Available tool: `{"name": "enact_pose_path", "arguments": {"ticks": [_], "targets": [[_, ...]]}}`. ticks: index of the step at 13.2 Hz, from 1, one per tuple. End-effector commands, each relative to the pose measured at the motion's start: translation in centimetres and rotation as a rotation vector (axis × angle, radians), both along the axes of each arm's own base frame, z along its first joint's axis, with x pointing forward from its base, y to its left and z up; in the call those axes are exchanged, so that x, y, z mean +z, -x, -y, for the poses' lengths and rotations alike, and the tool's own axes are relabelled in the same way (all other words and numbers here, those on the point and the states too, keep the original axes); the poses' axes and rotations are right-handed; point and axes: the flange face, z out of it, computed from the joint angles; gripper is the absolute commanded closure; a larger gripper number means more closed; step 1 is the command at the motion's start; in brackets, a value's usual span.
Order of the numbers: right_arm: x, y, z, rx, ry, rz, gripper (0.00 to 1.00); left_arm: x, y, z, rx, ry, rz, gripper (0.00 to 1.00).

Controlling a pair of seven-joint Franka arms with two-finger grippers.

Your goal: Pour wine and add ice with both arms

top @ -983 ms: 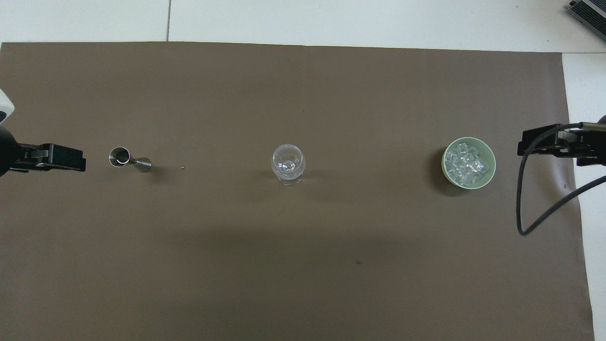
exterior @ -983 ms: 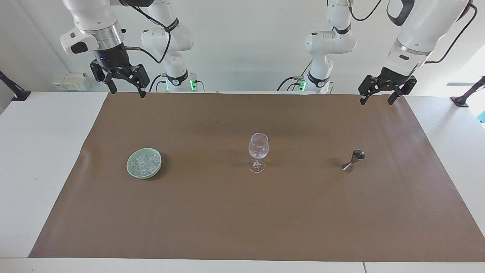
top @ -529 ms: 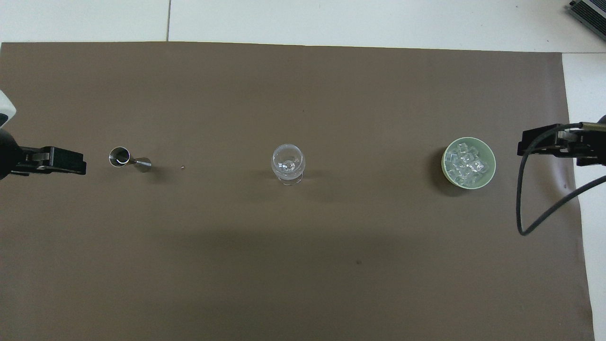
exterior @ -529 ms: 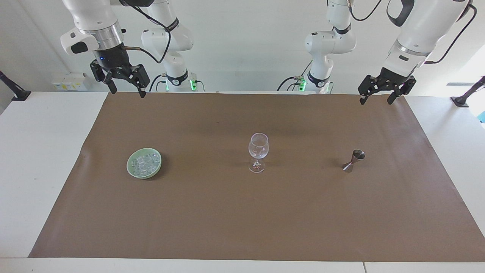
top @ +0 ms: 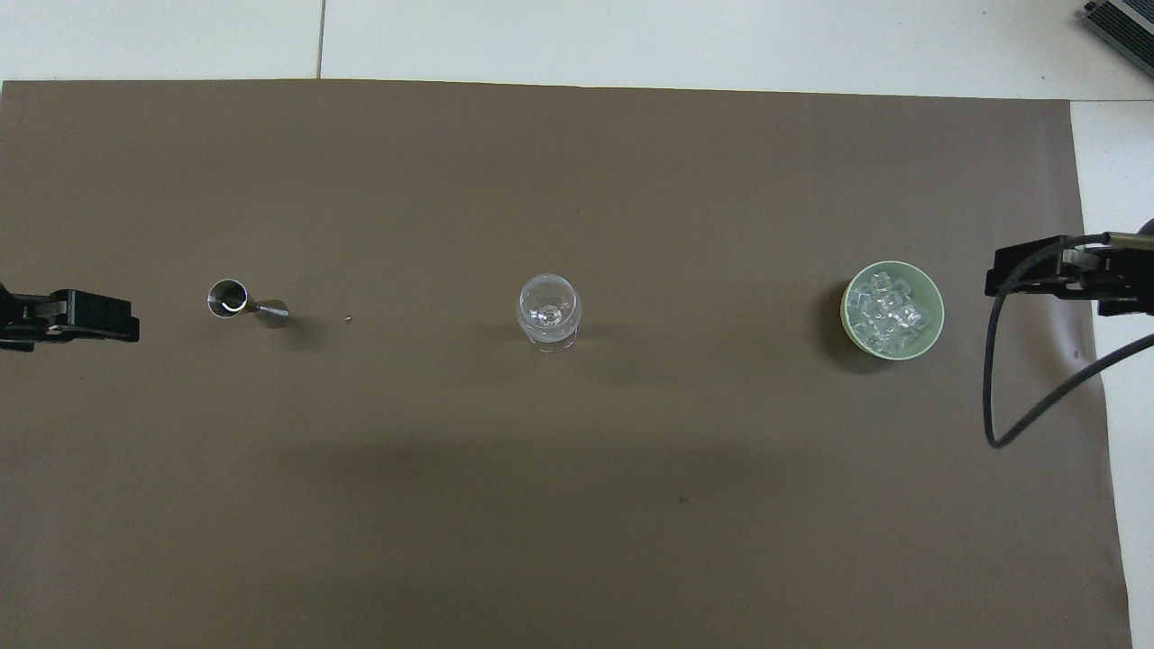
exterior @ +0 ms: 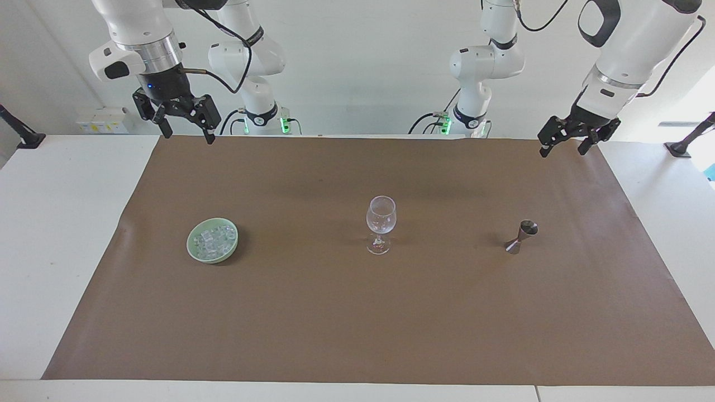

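The left claw hangs with fingers spread over the brown mat's edge at its own end of the counter; the right claw, also spread, waits above the mat's edge at its own end. The ice sits heaped in a green bowl toward the right arm's end. The cubes are probably slick, hard and light; pinch one across flat faces. The wine glass looks fragile, so grip its stem; the jigger is rigid metal, best held at its waist.

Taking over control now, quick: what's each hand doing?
Left hand: open, empty, raised over the mat's edge at its end.
Right hand: open, empty, raised at its own end.
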Motion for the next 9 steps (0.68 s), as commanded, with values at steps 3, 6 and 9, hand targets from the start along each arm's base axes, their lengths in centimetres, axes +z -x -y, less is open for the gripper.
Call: {"name": "enact_pose_path", "arguments": {"ticks": [3,6,9], "targets": [[0.2,0.3,0.0,0.02,-0.012,-0.007,0.0,-1.9,2.2,-0.9,0.033,-0.011,0.062,0.0],[0.2,0.3,0.0,0.02,-0.012,-0.007,0.0,-3.3,2.2,-1.0,0.12,0.001,0.044,0.0],[0.1,0.3,0.0,0.02,-0.012,-0.009,0.0,-5.9,2.2,-2.2,0.285,0.029,0.009,0.0]]}}
